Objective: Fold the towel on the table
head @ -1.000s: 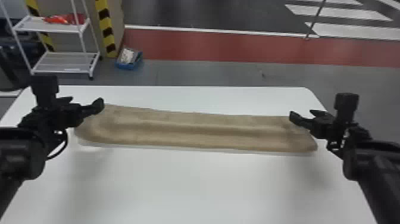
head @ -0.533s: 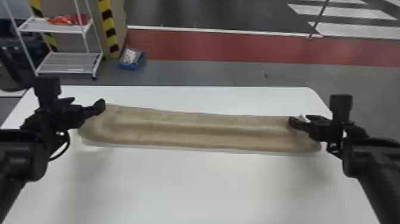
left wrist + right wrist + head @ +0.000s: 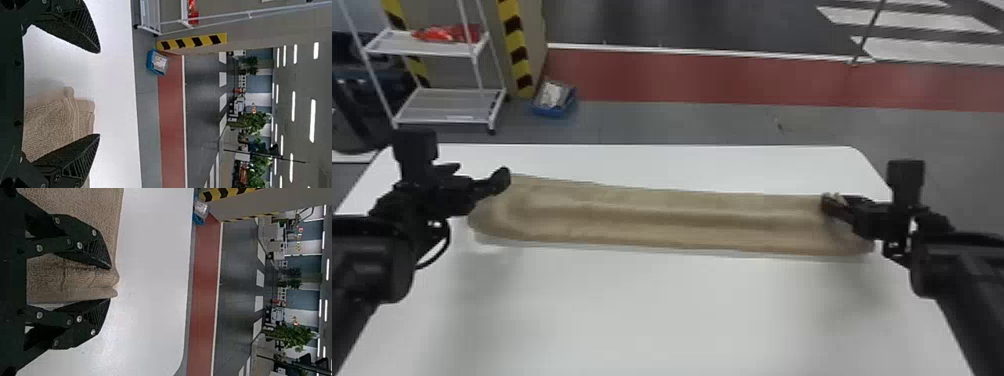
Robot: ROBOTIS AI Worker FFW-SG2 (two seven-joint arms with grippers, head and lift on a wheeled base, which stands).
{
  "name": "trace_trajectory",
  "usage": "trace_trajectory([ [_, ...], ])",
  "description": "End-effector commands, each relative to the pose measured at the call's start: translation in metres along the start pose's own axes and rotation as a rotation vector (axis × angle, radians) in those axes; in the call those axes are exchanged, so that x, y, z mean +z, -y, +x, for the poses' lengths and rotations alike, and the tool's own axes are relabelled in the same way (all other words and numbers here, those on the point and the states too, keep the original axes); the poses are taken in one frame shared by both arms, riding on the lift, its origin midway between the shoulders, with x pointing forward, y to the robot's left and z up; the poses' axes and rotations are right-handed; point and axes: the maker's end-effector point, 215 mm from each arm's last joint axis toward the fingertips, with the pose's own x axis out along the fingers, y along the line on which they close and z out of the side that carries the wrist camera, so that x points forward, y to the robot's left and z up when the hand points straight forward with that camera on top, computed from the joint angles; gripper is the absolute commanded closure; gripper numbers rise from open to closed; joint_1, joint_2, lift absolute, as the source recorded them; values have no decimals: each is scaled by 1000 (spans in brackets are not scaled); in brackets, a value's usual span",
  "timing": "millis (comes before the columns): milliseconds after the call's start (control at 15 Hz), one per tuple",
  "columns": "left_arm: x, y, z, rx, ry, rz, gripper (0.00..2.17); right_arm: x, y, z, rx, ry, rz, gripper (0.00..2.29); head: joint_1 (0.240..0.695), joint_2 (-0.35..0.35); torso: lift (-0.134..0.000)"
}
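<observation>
The towel (image 3: pixel 657 220) lies on the white surface (image 3: pixel 657 310) as a long, narrow strip running from left to right, with a lengthwise crease along it. At its left end is the left claw (image 3: pixel 477 172). The left wrist view shows its fingers wide apart and gripping nothing; the towel's layered left end lies partly between them, overlapped by one finger, with bare surface towards the other.

The right claw (image 3: pixel 842 200) is at the towel's right end. Its fingers stand partly open, and folded layers of cloth fill most of the space between them. Whether both fingers press on the cloth, I cannot tell.

Beyond the surface, a blue box (image 3: pixel 547 111) sits on the grey floor beside a striped yellow-and-black post (image 3: pixel 516 50). The pale item (image 3: pixel 159 62) in the box bears marks too small to read. To the left stands a white rack (image 3: pixel 427 47) with something red (image 3: pixel 447 34) on its upper shelf. A red band (image 3: pixel 707 77) crosses the floor.
</observation>
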Motion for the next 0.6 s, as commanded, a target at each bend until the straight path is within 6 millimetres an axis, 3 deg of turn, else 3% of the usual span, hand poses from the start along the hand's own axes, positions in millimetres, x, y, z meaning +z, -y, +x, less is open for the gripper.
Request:
trace_trajectory([
  [0,-2,8,9,-12,-18,12,154,2,1,-1,1,4,-1,822,695,-107,-128],
  [267,-6,8,14,-13,-59,21,215,5,9,-5,-8,11,-12,826,695,-118,-128],
  [333,-21,7,14,-13,-119,18,218,5,8,-5,-7,13,-15,826,695,-120,-128],
  [533,-32,5,12,-24,-148,20,316,9,4,-3,-1,24,-22,822,695,-120,-128],
])
